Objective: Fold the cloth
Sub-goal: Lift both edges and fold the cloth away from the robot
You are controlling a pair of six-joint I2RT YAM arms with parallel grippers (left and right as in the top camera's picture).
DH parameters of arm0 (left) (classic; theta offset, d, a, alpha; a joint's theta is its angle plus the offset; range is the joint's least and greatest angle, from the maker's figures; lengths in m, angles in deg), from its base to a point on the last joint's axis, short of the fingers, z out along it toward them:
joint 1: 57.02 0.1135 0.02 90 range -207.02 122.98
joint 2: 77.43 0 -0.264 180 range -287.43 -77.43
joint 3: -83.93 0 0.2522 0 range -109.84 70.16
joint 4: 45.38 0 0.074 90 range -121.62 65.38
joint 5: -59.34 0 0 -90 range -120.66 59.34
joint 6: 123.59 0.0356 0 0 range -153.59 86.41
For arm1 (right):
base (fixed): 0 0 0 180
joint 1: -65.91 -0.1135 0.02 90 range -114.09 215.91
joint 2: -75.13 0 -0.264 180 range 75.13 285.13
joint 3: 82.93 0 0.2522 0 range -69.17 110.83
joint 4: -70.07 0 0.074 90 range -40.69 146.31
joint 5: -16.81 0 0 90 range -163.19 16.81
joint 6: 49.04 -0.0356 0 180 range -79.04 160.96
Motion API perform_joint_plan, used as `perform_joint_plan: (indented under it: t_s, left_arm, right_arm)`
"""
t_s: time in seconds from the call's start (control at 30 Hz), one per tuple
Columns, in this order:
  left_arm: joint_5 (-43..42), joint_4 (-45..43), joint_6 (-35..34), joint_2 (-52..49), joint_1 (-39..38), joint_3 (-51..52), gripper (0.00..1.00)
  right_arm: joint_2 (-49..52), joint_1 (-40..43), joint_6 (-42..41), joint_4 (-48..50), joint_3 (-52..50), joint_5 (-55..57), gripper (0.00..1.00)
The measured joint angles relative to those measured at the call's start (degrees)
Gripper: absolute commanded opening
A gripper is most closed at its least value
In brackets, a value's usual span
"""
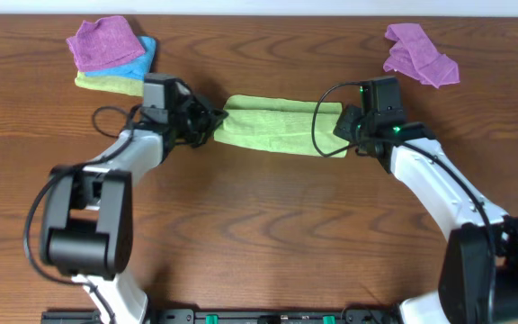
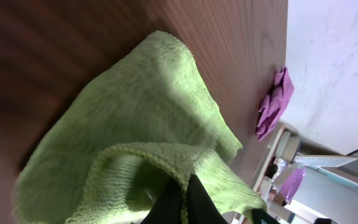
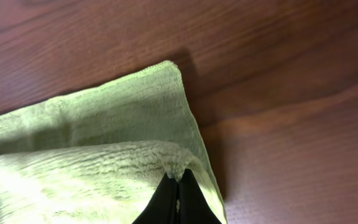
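The cloth [image 1: 277, 126] lies mid-table toward the far side of the wooden table [image 1: 259, 234], being doubled into a long strip running left to right. One fold is still being made, and by my judgement at least one more, end to end, is left. The left gripper [image 1: 212, 120] is pinched on a lifted layer at the strip's left end, and the right gripper [image 3: 178, 186] is pinched on the top layer's edge at the right end. The fabric is soft, fuzzy lime-green pile with a stitched hem, and it sags in slack, rounded folds where it is raised.
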Motion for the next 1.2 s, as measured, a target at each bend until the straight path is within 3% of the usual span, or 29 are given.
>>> perform_joint_plan:
  t_s: [0.3,1.0,1.07,1.1,1.13,1.2]
  left_arm:
    - [2.1,-0.2,0.5,-7.6,-0.7,-9.1,0.06]
    - [8.4,-0.9,4.3,-9.4,-0.7,-9.4,0.08]
    - [9.0,-0.9,4.7,-9.4,-0.7,-9.4,0.11]
    - [9.4,-0.9,4.9,-9.4,-0.7,-9.4,0.17]
    - [9.7,-0.9,5.0,-9.4,-0.7,-9.4,0.30]
    - [10.1,-1.1,5.6,-9.5,-0.7,-9.4,0.46]
  right_arm:
    - [6.0,0.0,0.2,9.0,0.0,1.0,0.01]
    - [11.4,0.0,2.2,17.4,0.0,3.4,0.01]
    - [11.8,0.0,2.3,17.5,0.0,3.4,0.01]
    - [12.1,0.0,2.3,17.5,0.0,3.4,0.02]
    - [12.3,0.0,2.3,17.5,0.0,3.4,0.11]
    - [12.4,0.0,2.5,17.5,0.0,3.5,0.26]
